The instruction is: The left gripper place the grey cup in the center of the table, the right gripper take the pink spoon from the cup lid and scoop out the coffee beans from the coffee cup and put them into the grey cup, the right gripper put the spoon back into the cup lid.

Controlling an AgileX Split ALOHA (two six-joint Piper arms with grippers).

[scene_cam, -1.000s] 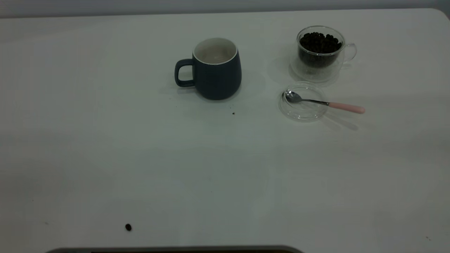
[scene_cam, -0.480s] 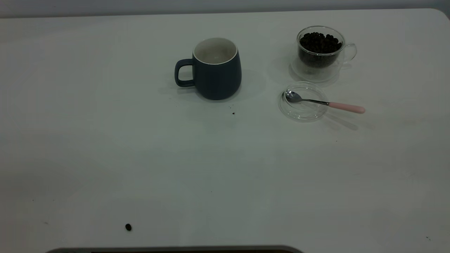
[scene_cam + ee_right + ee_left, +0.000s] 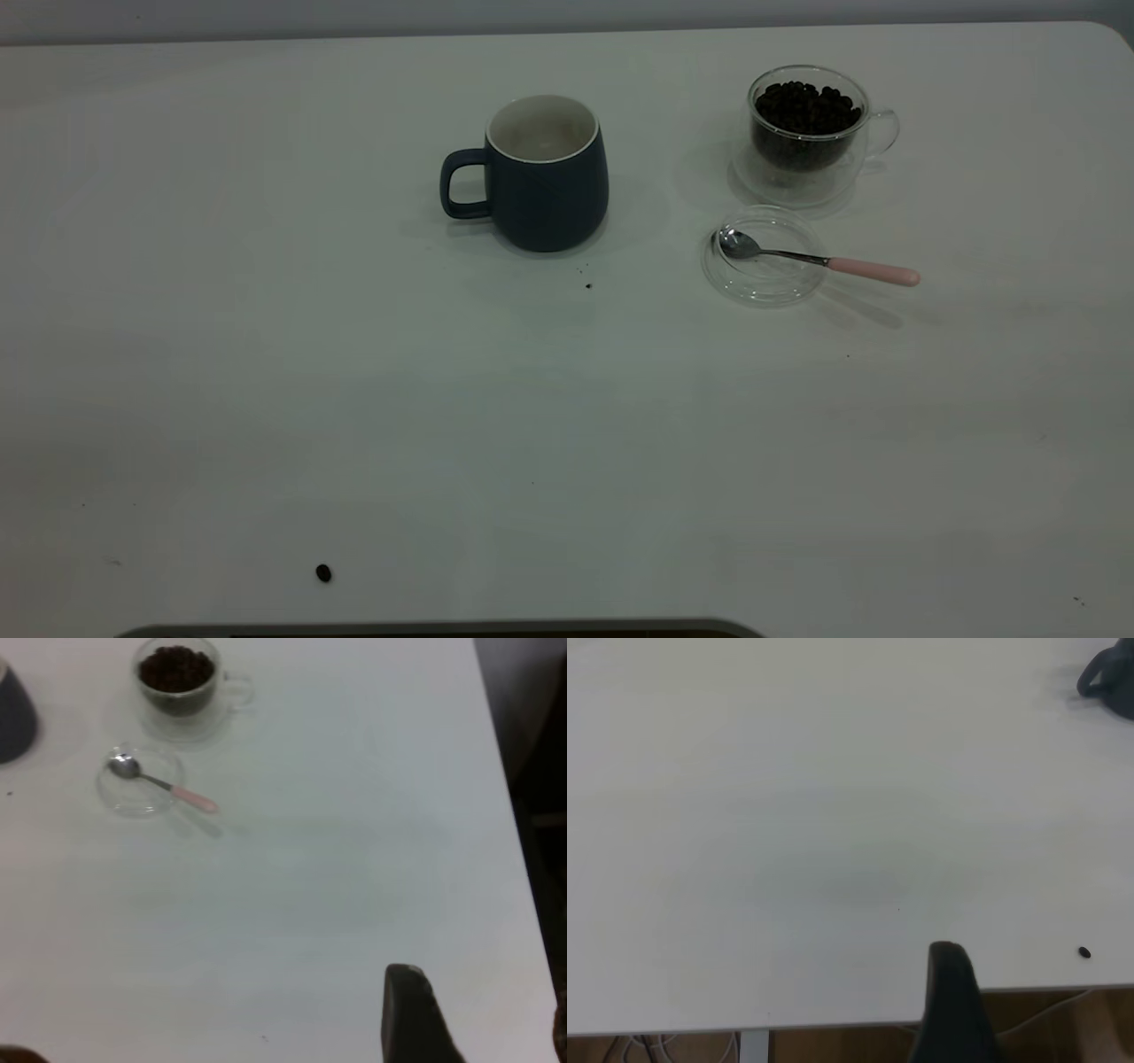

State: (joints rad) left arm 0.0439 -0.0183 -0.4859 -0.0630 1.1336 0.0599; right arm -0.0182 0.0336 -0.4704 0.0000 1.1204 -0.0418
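Note:
The grey cup [image 3: 545, 177] stands upright on the table [image 3: 266, 372], at the middle toward the back, handle to the left; it also shows in the left wrist view [image 3: 1109, 678]. The coffee cup [image 3: 806, 133] with the coffee beans [image 3: 806, 108] stands at the back right. In front of it lies the cup lid [image 3: 764, 259]. The pink spoon [image 3: 824, 261] rests with its bowl in the lid and its handle pointing right. Neither gripper shows in the exterior view. The left gripper [image 3: 950, 1001] hangs over the table's near edge, and the right gripper [image 3: 407, 1014] over the table's right part, far from the spoon [image 3: 164, 784].
One loose bean [image 3: 323, 573] lies near the table's front left edge and also shows in the left wrist view [image 3: 1084, 951]. A dark speck [image 3: 588, 285] lies just in front of the grey cup. The table's right edge [image 3: 505, 815] runs close to the right gripper.

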